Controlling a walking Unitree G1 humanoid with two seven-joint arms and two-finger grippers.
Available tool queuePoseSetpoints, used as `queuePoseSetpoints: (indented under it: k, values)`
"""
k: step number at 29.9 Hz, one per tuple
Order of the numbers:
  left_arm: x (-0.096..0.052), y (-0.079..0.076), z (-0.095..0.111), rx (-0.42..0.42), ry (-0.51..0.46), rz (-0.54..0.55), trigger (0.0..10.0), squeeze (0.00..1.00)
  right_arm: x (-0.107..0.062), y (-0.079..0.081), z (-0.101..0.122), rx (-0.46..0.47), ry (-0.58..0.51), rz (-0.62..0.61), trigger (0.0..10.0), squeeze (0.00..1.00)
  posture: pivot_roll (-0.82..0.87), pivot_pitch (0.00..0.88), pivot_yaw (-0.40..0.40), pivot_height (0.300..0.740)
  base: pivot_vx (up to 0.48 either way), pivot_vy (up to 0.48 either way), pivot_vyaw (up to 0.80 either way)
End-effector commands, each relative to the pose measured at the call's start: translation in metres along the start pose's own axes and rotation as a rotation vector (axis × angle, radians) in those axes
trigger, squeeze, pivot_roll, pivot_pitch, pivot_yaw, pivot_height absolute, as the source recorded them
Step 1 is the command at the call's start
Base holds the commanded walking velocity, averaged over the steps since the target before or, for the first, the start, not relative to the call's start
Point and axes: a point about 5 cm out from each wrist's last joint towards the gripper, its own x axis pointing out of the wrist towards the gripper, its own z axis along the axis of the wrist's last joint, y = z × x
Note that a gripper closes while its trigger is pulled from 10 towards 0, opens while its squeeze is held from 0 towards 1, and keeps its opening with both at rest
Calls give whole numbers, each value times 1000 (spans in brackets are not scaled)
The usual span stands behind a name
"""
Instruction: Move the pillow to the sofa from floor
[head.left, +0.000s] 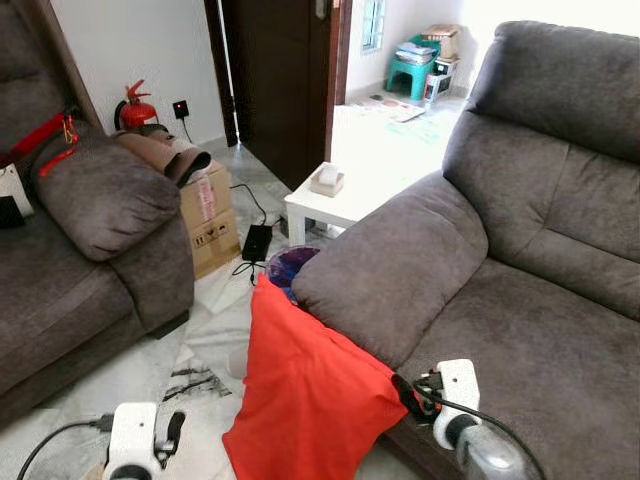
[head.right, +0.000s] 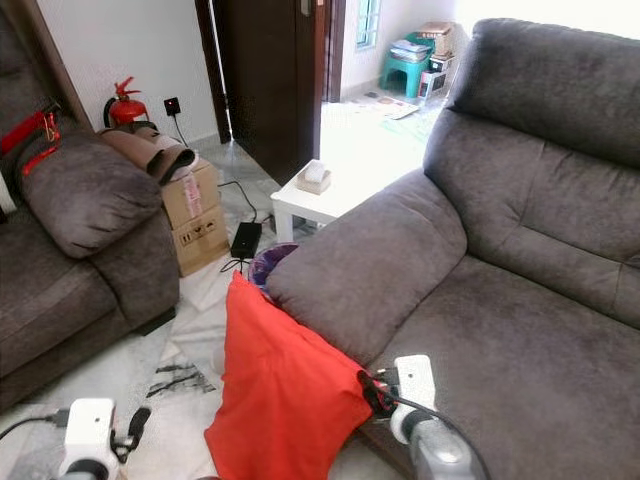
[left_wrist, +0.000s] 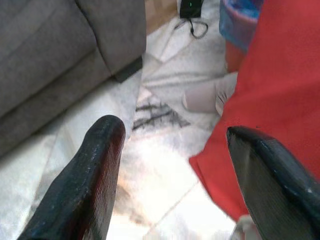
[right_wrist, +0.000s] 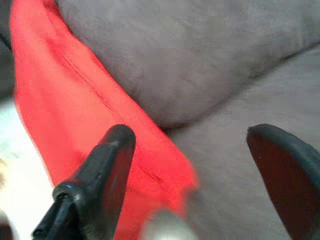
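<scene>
The red pillow (head.left: 305, 385) stands on the tiled floor, leaning against the front of the grey sofa's armrest (head.left: 390, 260). The sofa seat (head.left: 530, 340) lies to its right. My right gripper (head.left: 405, 393) is at the pillow's right corner, where pillow and sofa meet. In the right wrist view this gripper (right_wrist: 190, 134) is open, with the pillow's red edge (right_wrist: 75, 95) and grey upholstery between the fingers. My left gripper (head.left: 172, 432) hangs low over the floor, left of the pillow. It is open (left_wrist: 175, 131) over bare tiles, the pillow (left_wrist: 280, 85) beside one finger.
A second grey sofa (head.left: 90, 250) stands on the left, with a cardboard box (head.left: 205, 215) beside it. A white side table (head.left: 330, 205) carries a tissue box (head.left: 326, 180). A purple bin (head.left: 290, 265) sits behind the pillow, near a black power adapter (head.left: 256, 242).
</scene>
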Motion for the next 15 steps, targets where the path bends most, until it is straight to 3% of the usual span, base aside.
queuePoseSetpoints:
  k: [1, 5, 15]
  values:
    - [-1, -3, -6, -12, 29, 2, 10000, 0, 0, 0, -1, -56, 32, 16, 10000, 1000, 93, 78, -45, 631, 0, 0, 0]
    - [-1, -11, -11, -9, 63, -35, 10000, 0, 4, -1, 9, -79, 8, 20, 10000, 1000, 93, 102, -40, 631, 0, 0, 0]
    - [1, -1, -1, 11, 14, -41, 10000, 0, 14, 19, 22, -38, -51, 136, 10000, 1000, 135, 132, -6, 631, 0, 0, 0]
